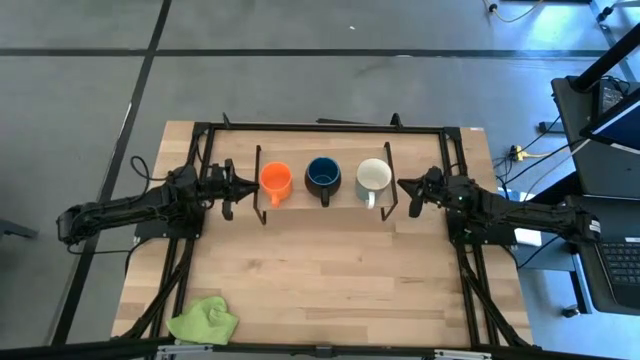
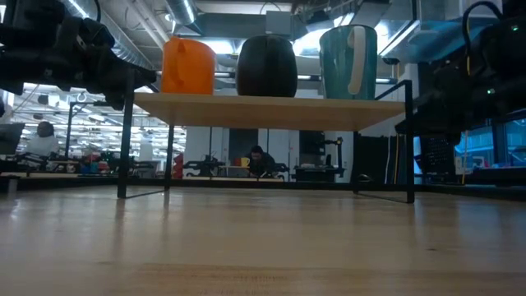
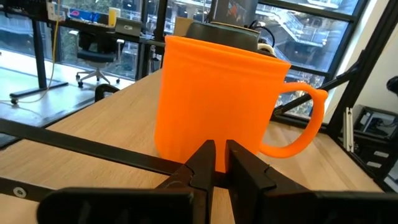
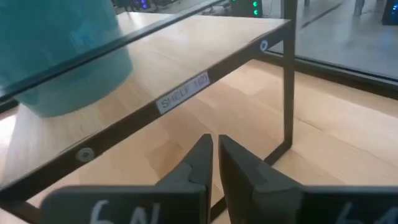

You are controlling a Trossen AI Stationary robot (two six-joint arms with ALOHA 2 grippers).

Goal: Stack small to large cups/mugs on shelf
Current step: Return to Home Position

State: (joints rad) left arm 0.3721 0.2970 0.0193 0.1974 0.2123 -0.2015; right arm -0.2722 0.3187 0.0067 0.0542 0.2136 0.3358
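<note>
Three mugs stand upright in a row on the low wooden shelf point(image 1: 340, 200) point(image 2: 263, 111): the small orange mug point(image 1: 275, 182) point(image 3: 217, 93) at the left, the dark blue mug point(image 1: 323, 176) point(image 2: 267, 66) in the middle, and the white mug point(image 1: 373, 178) point(image 4: 59, 56) at the right. My left gripper point(image 1: 246, 188) point(image 3: 220, 158) is shut, just left of the orange mug at the shelf's left end, and touches nothing. My right gripper point(image 1: 404, 186) point(image 4: 215, 152) is shut, just right of the white mug beyond the shelf's right end, and touches nothing.
A lime-green cloth point(image 1: 205, 320) lies near the table's front left corner. The shelf's black wire legs and rim point(image 4: 289, 81) stand close to both grippers. Bare tabletop point(image 1: 330, 270) lies in front of the shelf.
</note>
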